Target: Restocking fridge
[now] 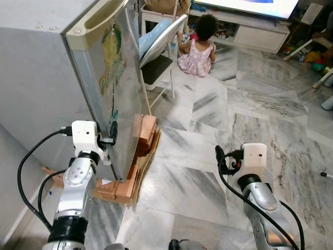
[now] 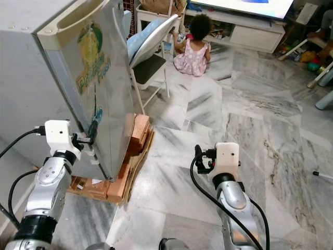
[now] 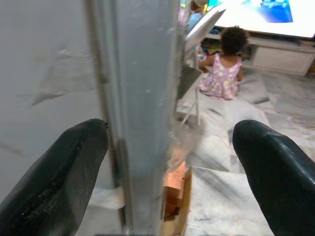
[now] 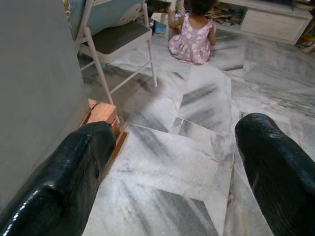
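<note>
fridge (image 1: 62,78): grey, door shut, stood on bricks (image 1: 143,138) at robot's left.
left gripper (image 3: 167,172): fingers spread wide, straddling the door's edge, gripping nothing.
right gripper (image 4: 172,177): wide open, empty, over marble floor (image 1: 208,156).
person (image 1: 197,52): seated beyond a folding chair (image 1: 158,49).

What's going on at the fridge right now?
Left end effector open, straddling fridge door edge. Right end effector open, empty. Door shut. Person seated beyond.
</note>
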Robot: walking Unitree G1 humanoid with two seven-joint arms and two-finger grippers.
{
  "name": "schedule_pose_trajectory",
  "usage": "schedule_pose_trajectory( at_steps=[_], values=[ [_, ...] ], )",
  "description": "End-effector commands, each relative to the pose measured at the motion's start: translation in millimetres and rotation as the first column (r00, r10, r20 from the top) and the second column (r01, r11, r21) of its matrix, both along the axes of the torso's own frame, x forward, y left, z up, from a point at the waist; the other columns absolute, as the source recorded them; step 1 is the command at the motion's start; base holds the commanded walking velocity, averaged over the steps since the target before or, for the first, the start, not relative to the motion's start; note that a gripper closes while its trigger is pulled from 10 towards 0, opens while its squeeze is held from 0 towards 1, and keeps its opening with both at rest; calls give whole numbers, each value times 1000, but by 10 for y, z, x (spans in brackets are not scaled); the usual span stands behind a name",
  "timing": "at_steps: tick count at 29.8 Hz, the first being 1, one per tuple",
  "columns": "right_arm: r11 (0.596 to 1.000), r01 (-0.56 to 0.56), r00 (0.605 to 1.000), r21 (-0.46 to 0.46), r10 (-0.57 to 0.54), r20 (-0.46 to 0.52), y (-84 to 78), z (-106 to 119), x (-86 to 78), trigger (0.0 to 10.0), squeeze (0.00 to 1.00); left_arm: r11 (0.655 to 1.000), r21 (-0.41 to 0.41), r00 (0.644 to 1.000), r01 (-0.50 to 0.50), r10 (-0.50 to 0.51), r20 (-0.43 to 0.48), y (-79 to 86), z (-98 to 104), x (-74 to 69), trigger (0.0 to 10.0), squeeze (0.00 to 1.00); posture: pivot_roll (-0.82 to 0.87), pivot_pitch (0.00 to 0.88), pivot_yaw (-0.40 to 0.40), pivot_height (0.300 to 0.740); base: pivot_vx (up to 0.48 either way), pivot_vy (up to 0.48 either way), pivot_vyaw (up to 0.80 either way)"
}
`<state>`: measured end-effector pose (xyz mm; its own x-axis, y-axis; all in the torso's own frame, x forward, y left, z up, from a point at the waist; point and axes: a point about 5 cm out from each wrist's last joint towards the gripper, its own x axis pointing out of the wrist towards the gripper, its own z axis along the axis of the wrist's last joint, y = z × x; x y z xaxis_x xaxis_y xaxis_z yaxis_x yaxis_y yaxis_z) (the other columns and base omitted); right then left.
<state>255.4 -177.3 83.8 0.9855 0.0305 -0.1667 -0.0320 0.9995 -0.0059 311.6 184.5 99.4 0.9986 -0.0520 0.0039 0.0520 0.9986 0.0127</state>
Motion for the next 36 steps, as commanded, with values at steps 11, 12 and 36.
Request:
schedule_pose_trajectory(
  at_steps=[11,12,36],
  values=[
    [1000,5,1000,-15,-4,10,2,39,8,10000,0,999,27,1000,-24,23,17,-35,85,232,10000,0,46,115,-58,740,0,0,0],
    [1000,5,1000,-15,-4,10,4,40,7,10000,0,999,28,1000,-23,23,16,-29,89,241,10000,0,45,115,-58,740,0,0,0],
    [998,43,999,-53,-43,0,-63,-6,15,10000,0,962,-26,962,271,-270,27,-584,277,409,10000,0,44,114,-42,740,0,0,0]
  ],
)
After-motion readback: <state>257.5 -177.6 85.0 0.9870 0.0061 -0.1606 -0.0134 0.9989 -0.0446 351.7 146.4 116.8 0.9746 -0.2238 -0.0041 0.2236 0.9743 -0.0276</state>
